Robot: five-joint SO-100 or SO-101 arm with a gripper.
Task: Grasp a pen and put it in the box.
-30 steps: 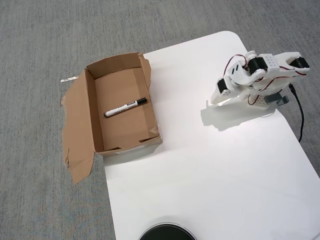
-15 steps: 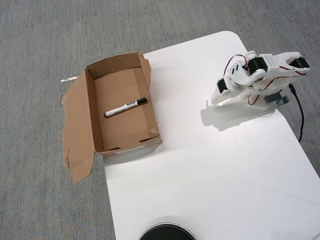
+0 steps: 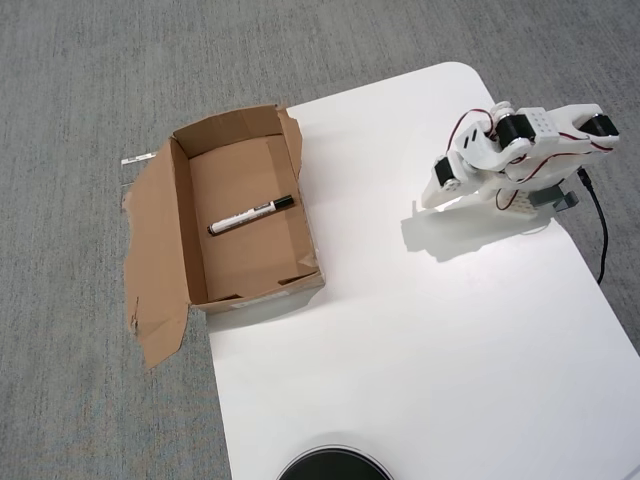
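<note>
The pen [image 3: 251, 214], white with a black cap, lies slanted on the floor of the brown cardboard box [image 3: 252, 265]. The box sits at the left edge of the white table, and its wide flap [image 3: 155, 260] splays out to the left over the carpet. My gripper [image 3: 428, 202] is far to the right of the box, on the folded white arm. It points down at the tabletop, and its jaws show no gap and hold nothing.
The white table [image 3: 400, 330] spreads between the box and the arm. A dark round object [image 3: 333, 466] pokes in at the bottom edge. A black cable [image 3: 601, 230] runs down the right side behind the arm's base. Grey carpet surrounds the table.
</note>
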